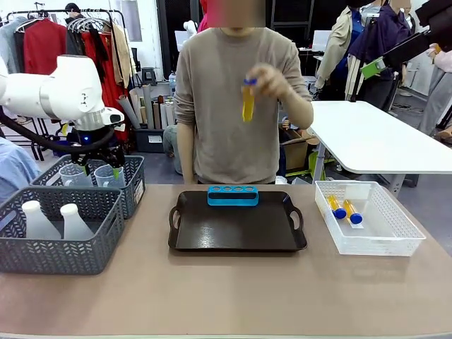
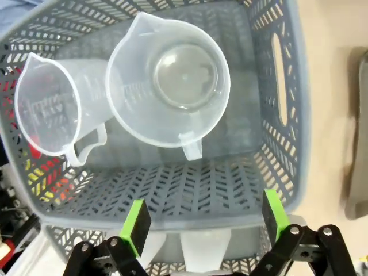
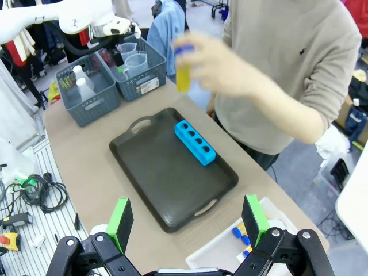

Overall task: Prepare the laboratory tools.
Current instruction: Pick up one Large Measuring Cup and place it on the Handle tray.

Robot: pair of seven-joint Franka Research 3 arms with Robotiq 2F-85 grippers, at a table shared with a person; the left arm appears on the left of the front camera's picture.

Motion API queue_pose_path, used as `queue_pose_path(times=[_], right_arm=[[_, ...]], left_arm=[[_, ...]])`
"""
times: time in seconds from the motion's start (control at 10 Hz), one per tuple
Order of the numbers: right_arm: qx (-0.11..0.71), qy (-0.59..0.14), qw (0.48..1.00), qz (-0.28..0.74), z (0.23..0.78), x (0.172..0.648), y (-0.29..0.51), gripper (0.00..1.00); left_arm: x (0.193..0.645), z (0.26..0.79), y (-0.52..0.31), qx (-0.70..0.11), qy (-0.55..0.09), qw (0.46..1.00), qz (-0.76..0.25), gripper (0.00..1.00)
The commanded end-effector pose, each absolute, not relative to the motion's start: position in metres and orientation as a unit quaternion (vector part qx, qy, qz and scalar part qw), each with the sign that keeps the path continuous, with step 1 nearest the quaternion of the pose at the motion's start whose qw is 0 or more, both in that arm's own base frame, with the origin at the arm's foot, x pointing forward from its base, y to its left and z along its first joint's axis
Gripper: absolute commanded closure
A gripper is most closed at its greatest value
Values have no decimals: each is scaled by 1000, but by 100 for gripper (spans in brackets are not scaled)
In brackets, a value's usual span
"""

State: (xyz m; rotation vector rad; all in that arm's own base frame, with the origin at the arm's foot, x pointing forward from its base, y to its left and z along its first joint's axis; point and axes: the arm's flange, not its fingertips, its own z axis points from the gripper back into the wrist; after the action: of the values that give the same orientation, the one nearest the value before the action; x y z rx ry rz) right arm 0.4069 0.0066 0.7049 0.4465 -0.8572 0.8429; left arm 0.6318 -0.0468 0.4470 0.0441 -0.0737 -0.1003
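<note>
My left gripper (image 1: 99,169) (image 2: 205,217) hangs open over the far grey basket (image 1: 134,191), empty. Two clear handled beakers (image 2: 169,80) (image 2: 49,106) (image 1: 106,176) stand in that basket, just beyond the fingers. Two frosted white flasks (image 1: 39,220) (image 1: 75,222) stand in the nearer grey basket (image 1: 63,247). The person holds an amber tube with a blue cap (image 1: 248,101) (image 3: 183,69) above the blue rack (image 1: 233,195) (image 3: 195,142). Two more tubes (image 1: 337,207) (image 1: 352,212) lie in the white basket (image 1: 395,236). My right gripper (image 3: 187,215) is open and empty, high over the table's edge beside the tray.
A black handled tray (image 1: 236,226) (image 3: 167,178) lies mid-table with the blue rack at its far edge. Bare tabletop (image 1: 226,289) stretches in front of the tray. The person stands at the far side, and a white table (image 1: 381,138) is behind to the right.
</note>
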Motion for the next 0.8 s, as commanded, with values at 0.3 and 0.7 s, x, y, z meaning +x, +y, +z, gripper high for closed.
queue_pose_path(times=[0.3, 0.7], right_arm=[[213, -403, 798, 395, 705, 407, 8, 0], [213, -403, 798, 395, 705, 407, 8, 0]], left_arm=[[637, 440, -46, 23, -44, 998, -46, 0], [663, 430, -39, 15, -40, 999, -10, 0]])
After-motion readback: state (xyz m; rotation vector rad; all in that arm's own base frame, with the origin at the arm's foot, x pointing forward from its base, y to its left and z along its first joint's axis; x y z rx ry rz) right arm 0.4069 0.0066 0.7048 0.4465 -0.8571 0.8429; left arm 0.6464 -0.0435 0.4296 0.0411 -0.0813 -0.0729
